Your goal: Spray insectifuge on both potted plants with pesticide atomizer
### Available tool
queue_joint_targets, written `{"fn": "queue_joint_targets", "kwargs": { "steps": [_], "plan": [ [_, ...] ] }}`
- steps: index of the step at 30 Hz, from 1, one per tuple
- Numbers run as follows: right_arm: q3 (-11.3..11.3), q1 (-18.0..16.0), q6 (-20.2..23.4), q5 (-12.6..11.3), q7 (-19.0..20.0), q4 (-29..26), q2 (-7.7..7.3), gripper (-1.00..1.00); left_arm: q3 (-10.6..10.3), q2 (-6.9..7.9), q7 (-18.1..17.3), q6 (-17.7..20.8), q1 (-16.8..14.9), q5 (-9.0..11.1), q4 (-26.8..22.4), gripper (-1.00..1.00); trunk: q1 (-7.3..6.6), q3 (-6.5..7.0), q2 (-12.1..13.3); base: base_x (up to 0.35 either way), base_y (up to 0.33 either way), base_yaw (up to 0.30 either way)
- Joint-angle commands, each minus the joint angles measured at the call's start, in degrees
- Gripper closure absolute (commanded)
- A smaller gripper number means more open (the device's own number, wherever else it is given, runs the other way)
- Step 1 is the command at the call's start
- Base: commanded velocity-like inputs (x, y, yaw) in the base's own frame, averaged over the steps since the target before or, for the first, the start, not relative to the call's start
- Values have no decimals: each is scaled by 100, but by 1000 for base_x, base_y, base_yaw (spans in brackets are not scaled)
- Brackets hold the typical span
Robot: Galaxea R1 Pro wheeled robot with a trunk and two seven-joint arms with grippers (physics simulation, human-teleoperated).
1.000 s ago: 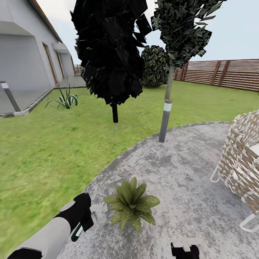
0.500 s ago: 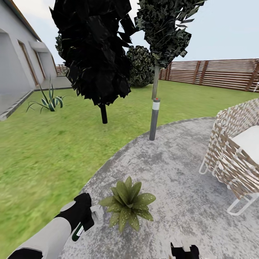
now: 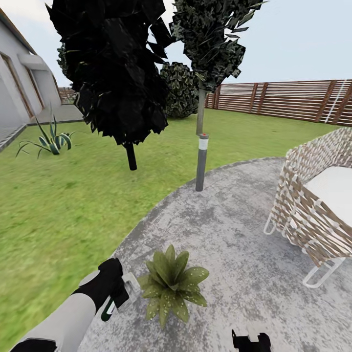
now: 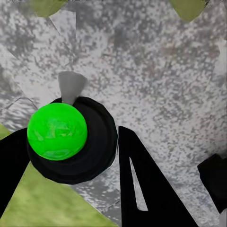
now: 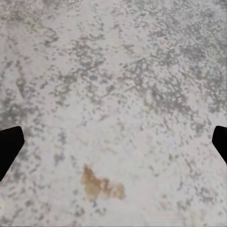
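step: spraying. you have the pesticide atomizer (image 3: 113, 307) in the left gripper (image 3: 122, 293), just beside 1 potted plant (image 3: 171, 283) on the patio (image 3: 234, 230).
left jaws: closed around the atomizer; in the left wrist view its green cap (image 4: 57, 131) sits between the black fingers (image 4: 142, 184), nozzle pointing out over the paving.
right jaws: the right gripper (image 3: 251, 341) hangs low over bare patio; in the right wrist view its fingertips (image 5: 9, 146) stand wide apart with nothing between them.
next move: my judgement is you should aim the nozzle at the leaves and sweep across the whole rosette.
second plant: visible here; a spiky agave stands on the grass to the left, near the house.
containers: the plant's pot is hidden under its leaves, so you cannot check it.
nearby: a bollard lamp (image 3: 201, 161) and a woven chair (image 3: 313, 205) stand well apart from the plant.
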Motion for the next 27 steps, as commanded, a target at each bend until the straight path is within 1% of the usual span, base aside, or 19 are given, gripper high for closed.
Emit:
{"fn": "queue_joint_targets", "kwargs": {
  "steps": [1,4,7,15,22,27],
  "plan": [
    [49,-3,-15,-25,-31,4,-2,-100,-4,-5,-42,13,-1,-41,-9,100,1,-5,-2,236,230,-1],
    [49,-3,-15,-25,-31,4,5,-100,3,-10,-42,10,-1,-42,-8,100,1,-5,-2,233,221,0],
    [49,-3,-15,-25,-31,4,6,-100,-4,-17,-42,10,-1,-42,-8,100,1,-5,-2,109,98,0],
    [45,-3,-15,-25,-31,4,-19,-100,-14,-19,-38,4,-1,-50,15,100,1,-5,-2,6,6,0],
    [46,-3,-15,-31,-31,-2,-10,-100,-14,-19,-33,9,-1,-51,25,100,1,-5,-2,0,10,0],
    [48,-3,-15,-33,-31,-5,11,-100,-14,-19,-33,10,-1,-51,19,100,1,-1,-2,-23,265,-34]
  ]
}}
